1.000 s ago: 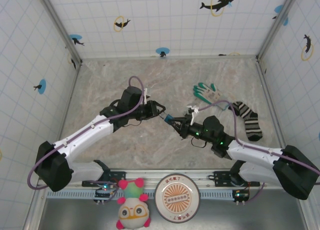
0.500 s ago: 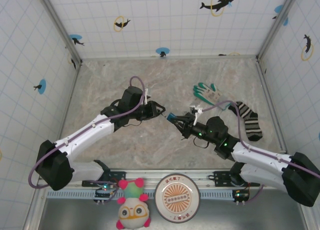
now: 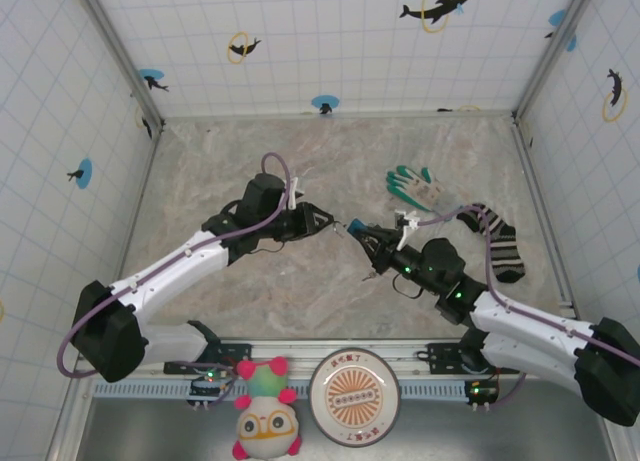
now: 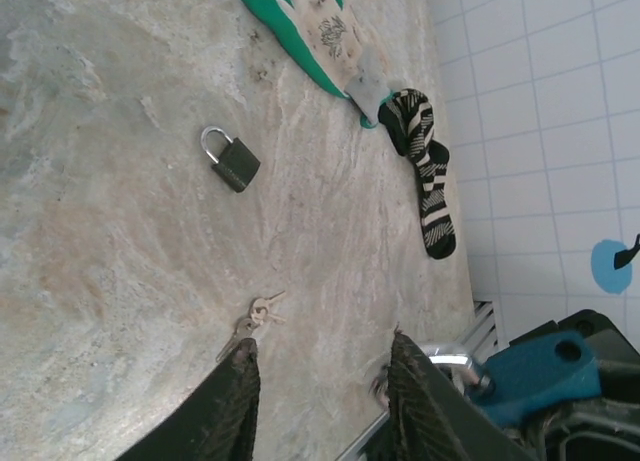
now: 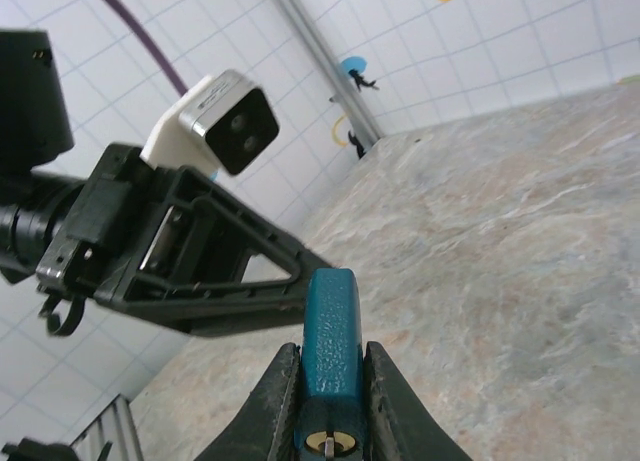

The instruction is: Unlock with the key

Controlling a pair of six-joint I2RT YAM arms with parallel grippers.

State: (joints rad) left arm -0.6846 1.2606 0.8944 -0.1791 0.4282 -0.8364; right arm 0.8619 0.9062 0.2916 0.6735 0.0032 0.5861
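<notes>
The key, a tiny pale metal piece bunched on a small ring, lies flat on the marbled, stone-patterned bench. In the left wrist view it sits just past the tip of one black finger of the left gripper. Whether finger and key touch cannot be told, and the key's head is too small to make out. The left jaws stand well apart with only bare bench between them, holding nothing. Farther along the bench, apart from the key, a small dark grey padlock with a silver shackle lies flat on its side. Just to the right of the left gripper, the right gripper has its jaws clamped on the flat sides of a small blue padlock with a silver shackle. That lock is held up off the bench, its keyhole end turned toward the right wrist camera and its far end pointing at the left gripper's black frame. Seen from above, the two grippers meet near the middle of the bench, the left one on the left and the right one on the right, tips close but apart. Beyond them, to the right and farther off, lies a green-and-white work glove. Right of it and a little nearer is a black-and-white striped sock, one end just beside the glove's cuff.
</notes>
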